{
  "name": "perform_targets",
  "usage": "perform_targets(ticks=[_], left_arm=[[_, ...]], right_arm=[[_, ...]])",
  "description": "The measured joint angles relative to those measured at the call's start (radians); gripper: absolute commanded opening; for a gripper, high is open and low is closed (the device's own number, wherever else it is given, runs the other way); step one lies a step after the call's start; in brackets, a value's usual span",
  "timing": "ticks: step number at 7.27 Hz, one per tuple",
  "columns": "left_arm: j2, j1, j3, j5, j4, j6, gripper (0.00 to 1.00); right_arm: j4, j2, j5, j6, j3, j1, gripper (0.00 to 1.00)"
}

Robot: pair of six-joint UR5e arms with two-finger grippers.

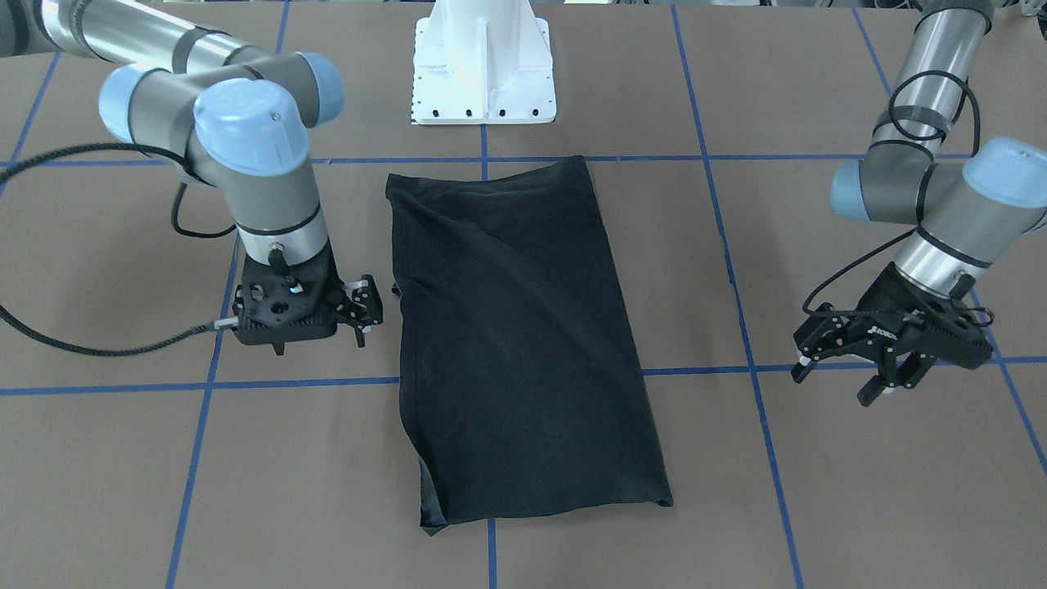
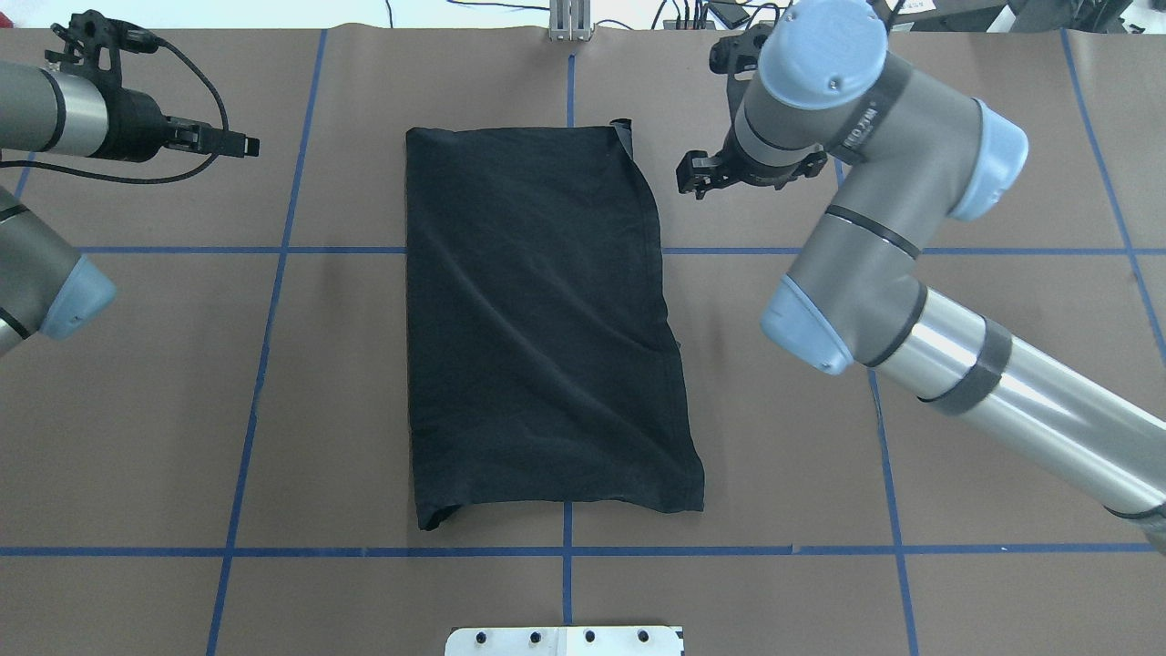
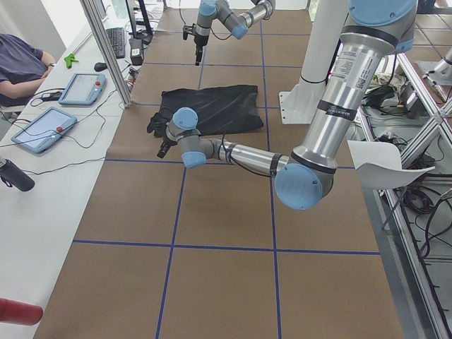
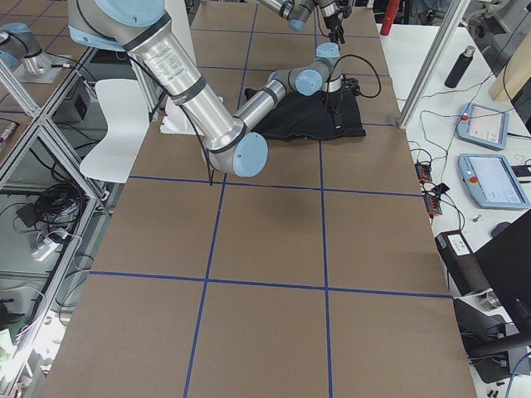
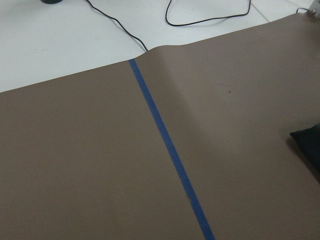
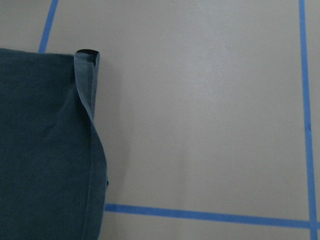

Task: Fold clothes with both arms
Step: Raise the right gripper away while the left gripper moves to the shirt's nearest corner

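Front-facing view: the black T-shirt, folded into a long strip, lies flat mid-way across the table, in front of the white pedestal. The right gripper hangs just beside the shirt's edge, fingers parted and not touching it. The left gripper is well apart from the shirt, fingers spread.

Overhead view: the right arm does not cover the shirt.

Left side view: a tablet and a seated person are at the adjoining bench.

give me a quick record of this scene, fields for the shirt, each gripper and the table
shirt: black T-shirt, folded into a long rectangle, lying flat mid-table, sleeves and graphic not showing
right gripper: right gripper open, empty, close beside one long edge of the shirt
left gripper: left gripper open, empty, well clear of the shirt on the other side
table: table with brown cover and blue tape grid
fold state: narrowed lengthwise, no crosswise fold yet
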Motion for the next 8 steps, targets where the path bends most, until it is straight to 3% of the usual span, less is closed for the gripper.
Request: perform_targets(ticks=[2,5,8], left_arm=[[0.073,0.115,-0.179,0.058,0.046,-0.166,1.0],[0.104,0.377,-0.487,0.235,0.385,-0.374,1.0],[0.115,0.634,-0.548,0.409,0.452,-0.547,1.0]], right_arm=[[0.083,-0.165,-0.018,0.117,0.164,-0.047,0.99],[0.186,-0.282,-0.087,0.215,0.251,-0.125,1.0],[0.193,-0.321,-0.112,0.238,0.304,-0.17,1.0]])
